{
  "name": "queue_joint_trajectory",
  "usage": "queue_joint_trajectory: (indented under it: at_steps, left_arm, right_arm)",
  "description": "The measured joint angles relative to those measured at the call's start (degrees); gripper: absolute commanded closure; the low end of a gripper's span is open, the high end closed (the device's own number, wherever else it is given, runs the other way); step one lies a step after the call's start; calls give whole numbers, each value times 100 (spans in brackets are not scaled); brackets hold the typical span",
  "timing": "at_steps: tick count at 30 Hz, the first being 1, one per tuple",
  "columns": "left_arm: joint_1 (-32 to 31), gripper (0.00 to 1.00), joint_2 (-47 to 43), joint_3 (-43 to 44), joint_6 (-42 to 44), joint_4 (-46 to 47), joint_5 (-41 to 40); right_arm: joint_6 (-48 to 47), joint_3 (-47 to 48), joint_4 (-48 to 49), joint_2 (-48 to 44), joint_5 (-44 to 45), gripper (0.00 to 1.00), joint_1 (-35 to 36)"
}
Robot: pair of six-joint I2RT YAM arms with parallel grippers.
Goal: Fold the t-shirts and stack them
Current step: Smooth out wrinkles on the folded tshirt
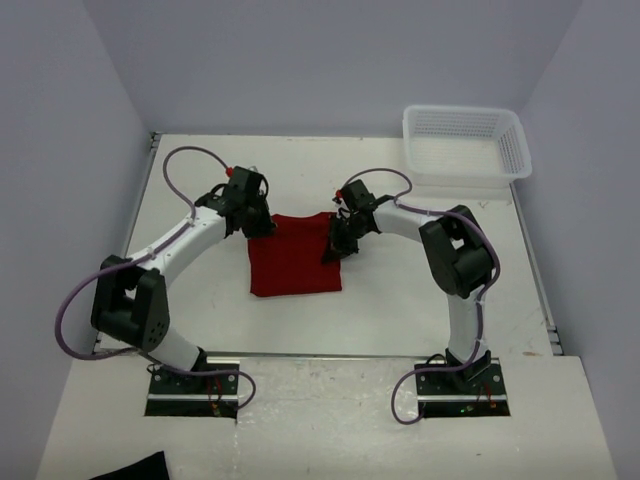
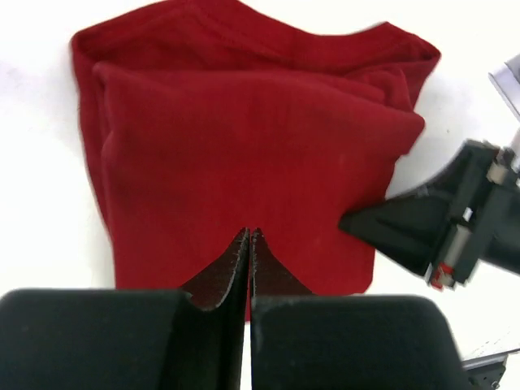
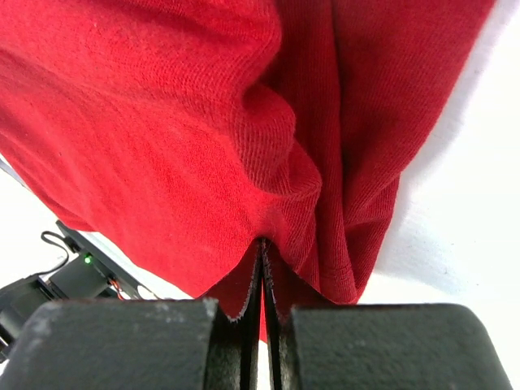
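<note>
A white surface (image 1: 400, 310) walled in pale panels carries two black-and-white robot arms bolted at its near edge, the left arm (image 1: 150, 290) and the right arm (image 1: 460, 260) bowing inward toward each other. Between them, at the middle of the surface, lies a plain dark red cloth t-shirt (image 1: 293, 262), folded into a rough rectangle with layered edges showing along its far side. A white mesh plastic basket (image 1: 462, 181) sits at the far right corner, well apart from the shirt. The left gripper (image 1: 262, 228) moves above the shirt's far left corner; its wrist view shows the jaws pressed together with the tips (image 2: 248, 233) over the cloth's edge, though whether any fabric is caught between them cannot be told. The right gripper (image 1: 333, 250) meets the shirt's right edge, its jaws closed and pinching a bunched fold of red fabric that gathers at the tips (image 3: 262, 244). A black cloth scrap (image 1: 130, 468) lies at the near left, beside the left arm's base.
</note>
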Motion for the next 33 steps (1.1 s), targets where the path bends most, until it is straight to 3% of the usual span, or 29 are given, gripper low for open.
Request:
queue_joint_trajectory:
  at_steps: [6,14,20,28,33]
  left_arm:
    - [463,100,990,0,256,643,645]
    - [1172,100,1952,157,466,999,920]
    - [1318,100,2393,402,501,1252,1298]
    - [1327,100,2312,278,544,1561,1499]
    - [1327,100,1285,-94,584,1329,1342]
  right_arm:
    - [-57,-31,-11,-31,0,100,9]
    - [-74,-52,-11,-44,0,100,35]
    - [-26,-114,72,-52,-26,100,92]
    - [-168,-116,70,-116,-15,100,125]
    - [-326,-96,-199,-463,66,100,181]
